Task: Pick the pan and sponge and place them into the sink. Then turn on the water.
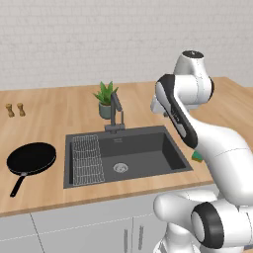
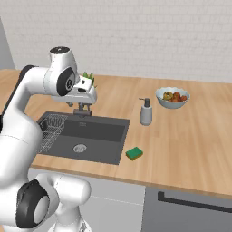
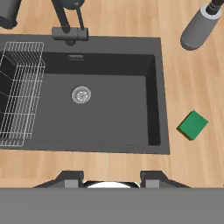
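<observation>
Well — green sponge (image 3: 193, 124) lies flat on counter (image 3: 197, 78) just beside sink (image 3: 109, 113).

I'm parked in a kitchen.
Wooden counter (image 1: 49, 118), sunken sink (image 1: 143, 148) with faucet (image 1: 116, 114), soap dispenser (image 2: 145, 112), fruit bowl (image 2: 172, 98) (white brick wall behind).

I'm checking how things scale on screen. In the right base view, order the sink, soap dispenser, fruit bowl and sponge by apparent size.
1. sink, clearly largest.
2. fruit bowl and soap dispenser: the bowl ranks first, being much wider, the dispenser only a little taller.
3. sponge, smallest.
</observation>
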